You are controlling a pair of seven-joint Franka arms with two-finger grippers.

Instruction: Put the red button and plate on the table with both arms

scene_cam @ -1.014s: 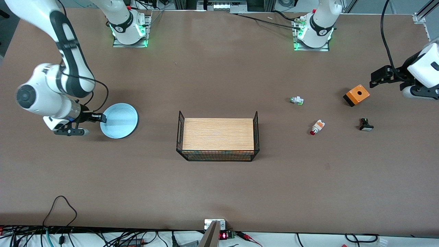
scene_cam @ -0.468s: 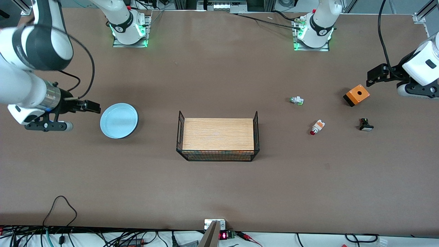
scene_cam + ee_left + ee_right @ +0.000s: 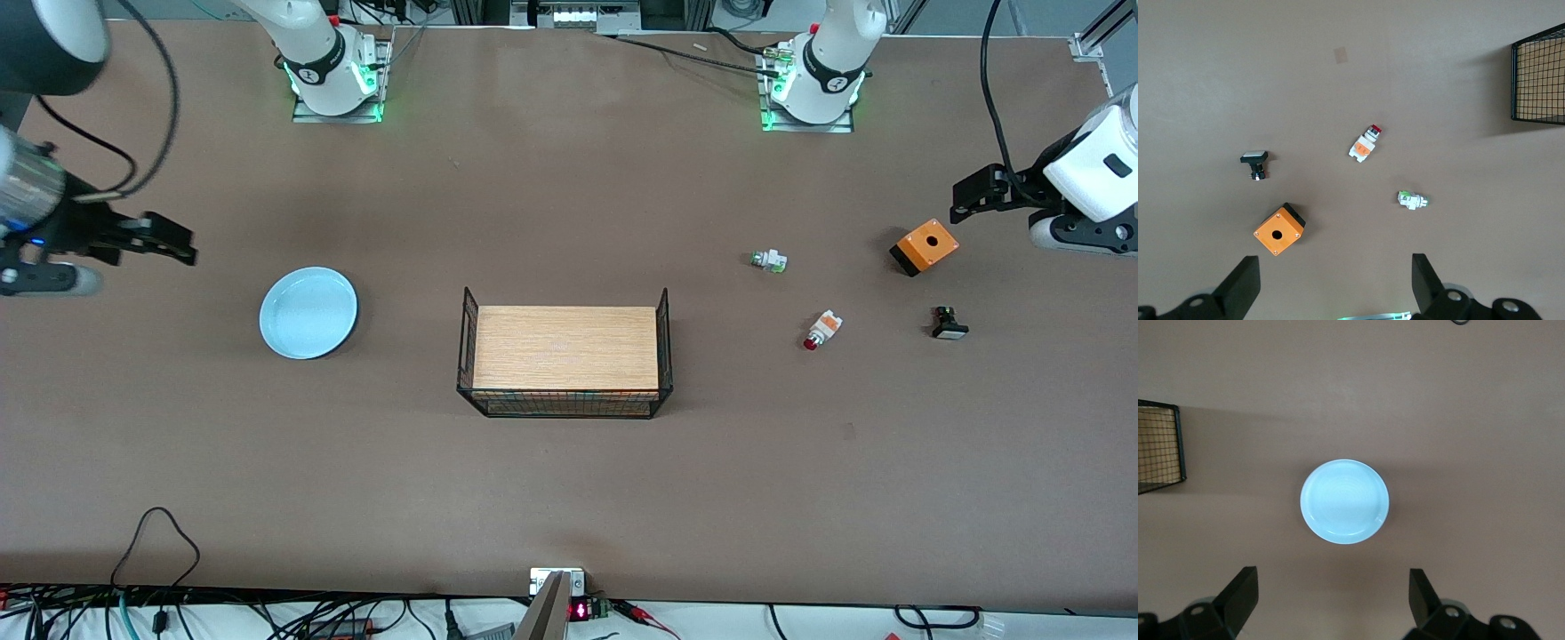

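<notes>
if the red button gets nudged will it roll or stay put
The red button lies on its side on the table, so its round red cap could probably let it pivot. Its blocky white-and-orange body likely stops a full roll. Being tiny, it probably skids easily.

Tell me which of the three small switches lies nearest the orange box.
The black-and-white switch, just nearer the camera than the orange box; the red-capped and green-tipped ones lie toward the wire-sided board.

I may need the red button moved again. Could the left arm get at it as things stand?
Probably yes. The red button lies on the bare table near the orange box and the other switches, but touching none of them, and the left gripper hangs open over that end.
</notes>
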